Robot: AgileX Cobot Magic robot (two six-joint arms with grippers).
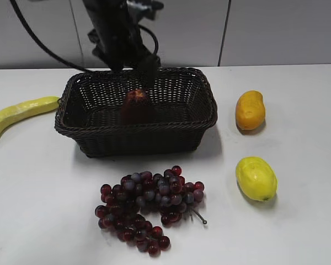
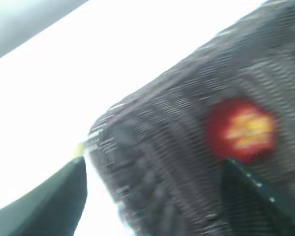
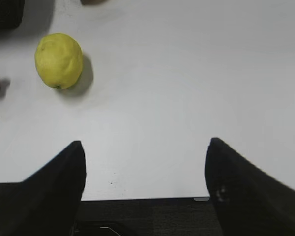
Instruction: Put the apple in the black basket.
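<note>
The dark red apple [image 1: 136,105] lies inside the black basket [image 1: 204,118] on its floor, near the middle. The left arm rises above the basket's far rim; its gripper [image 1: 146,63] hangs over the back of the basket, above the apple. In the blurred left wrist view the apple [image 2: 241,130] lies on the basket weave [image 2: 162,162] and the left gripper [image 2: 152,196] is open and empty. In the right wrist view the right gripper [image 3: 145,172] is open and empty over the table's front edge; it is out of the exterior view.
A bunch of red-purple grapes [image 1: 146,207] lies in front of the basket. A yellow lemon [image 1: 256,178] [image 3: 59,60] and an orange mango [image 1: 250,110] lie to the right. A yellow-green banana [image 1: 19,113] lies to the left.
</note>
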